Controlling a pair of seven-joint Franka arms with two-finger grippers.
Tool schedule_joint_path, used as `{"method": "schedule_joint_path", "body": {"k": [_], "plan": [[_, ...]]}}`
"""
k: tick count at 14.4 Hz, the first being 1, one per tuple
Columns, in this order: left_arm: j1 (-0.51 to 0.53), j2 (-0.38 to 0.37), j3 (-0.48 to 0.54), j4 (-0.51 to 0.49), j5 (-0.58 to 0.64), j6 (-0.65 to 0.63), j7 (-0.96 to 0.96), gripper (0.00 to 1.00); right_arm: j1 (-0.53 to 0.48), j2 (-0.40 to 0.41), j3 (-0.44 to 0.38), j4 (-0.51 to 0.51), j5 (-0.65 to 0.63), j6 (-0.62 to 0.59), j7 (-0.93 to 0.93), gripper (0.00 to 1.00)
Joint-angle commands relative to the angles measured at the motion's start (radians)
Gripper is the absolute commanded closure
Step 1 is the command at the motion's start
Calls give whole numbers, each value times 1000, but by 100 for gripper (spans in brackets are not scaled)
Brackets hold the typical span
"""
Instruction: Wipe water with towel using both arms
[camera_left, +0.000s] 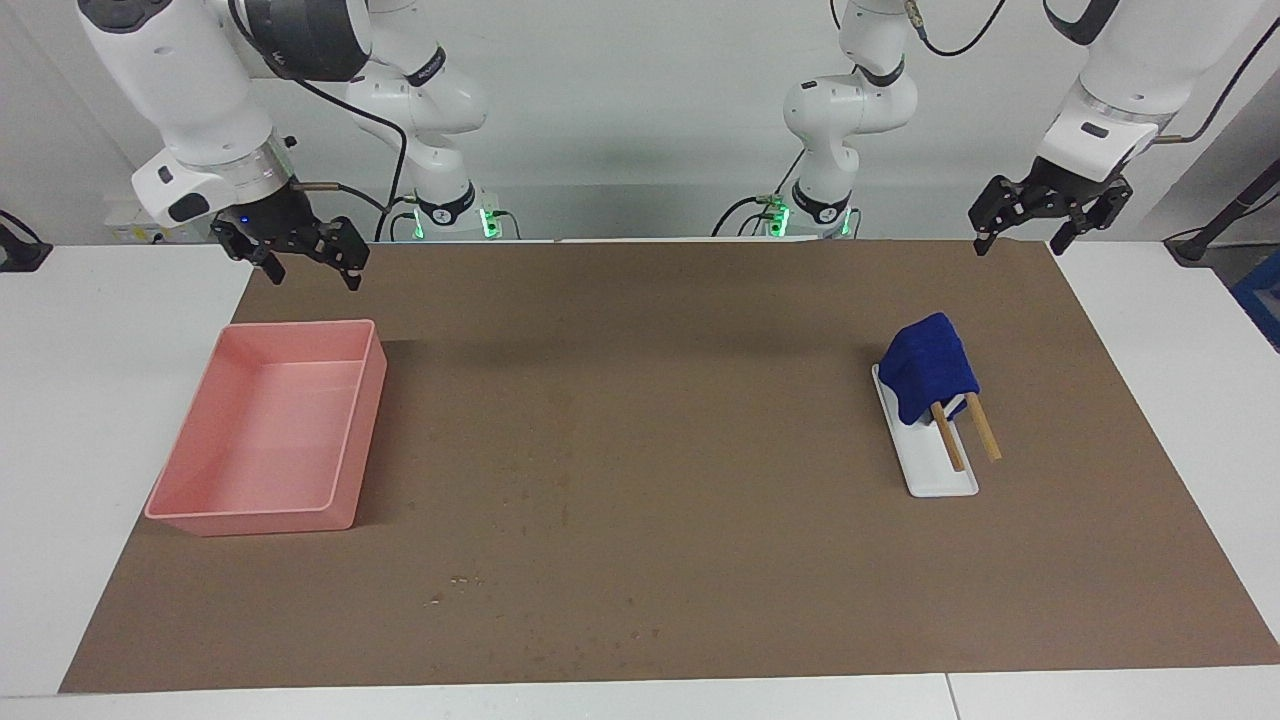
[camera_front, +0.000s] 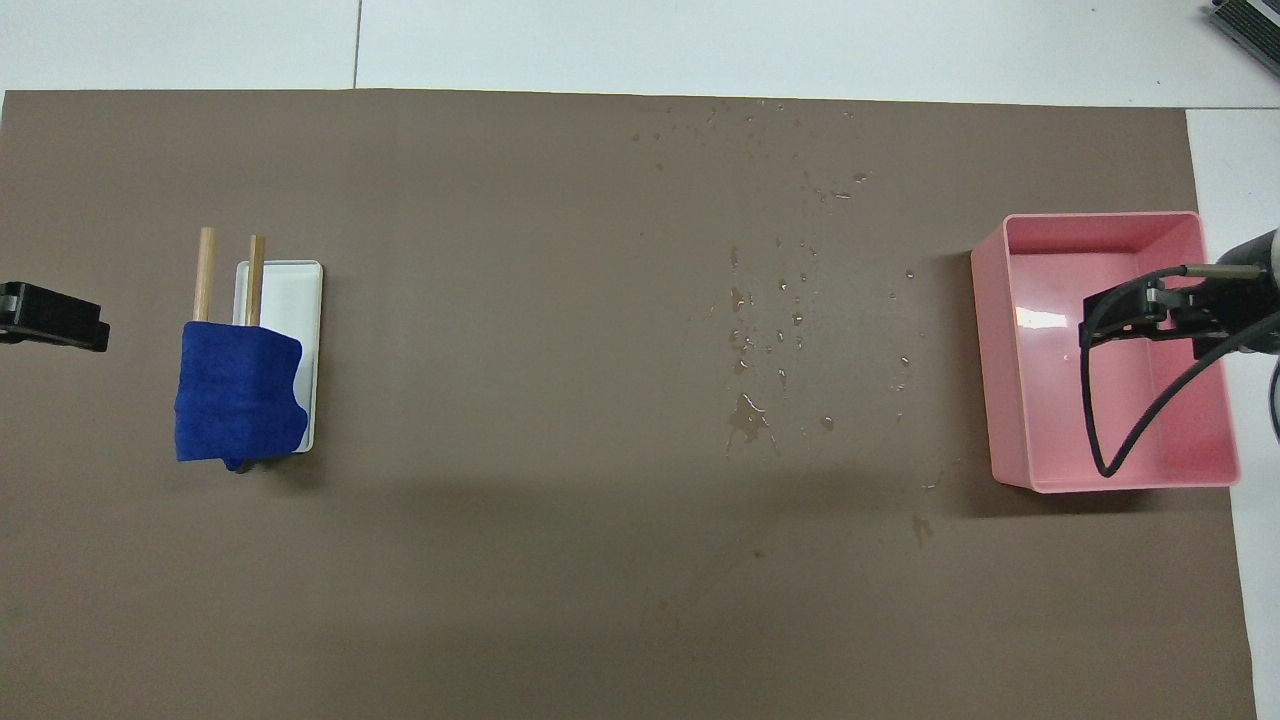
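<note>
The towel (camera_left: 929, 367) (camera_front: 238, 393), deep blue and crumpled, drapes over two wooden sticks (camera_left: 966, 432) on a white tray (camera_left: 940, 472), its long axis running toward the robots. Water (camera_front: 760, 340) droplets speckle the table (camera_left: 640, 420) mid-way. Left gripper (camera_left: 1047, 215) and right gripper (camera_left: 292, 250) hover with fingers spread, holding nothing.

arms: two, white glossy shells, dark grey joint caps | bases: black rings, green lights | cables: black, looping along upper links | left gripper (camera_left: 1047, 215): black, skeletal linkage | right gripper (camera_left: 290, 248): black
</note>
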Motion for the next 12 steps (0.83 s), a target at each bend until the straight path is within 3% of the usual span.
{"method": "schedule_joint_path", "body": {"k": [1, 4, 6, 9, 12], "plan": [[2, -33, 5, -37, -2, 10, 16, 0, -6, -24, 5, -30, 8, 16, -15, 0], [3, -49, 7, -83, -2, 61, 3, 0, -6, -24, 5, -30, 8, 18, -15, 0], [9, -88, 10, -169, -2, 123, 3, 0, -5, -24, 5, -30, 8, 19, -15, 0], [49, -138, 11, -314, 2, 320, 6, 0, -5, -24, 5, -30, 8, 19, -15, 0], [94, -116, 10, -362, 4, 392, 9, 0, -5, -24, 5, -31, 8, 19, -15, 0]]}}
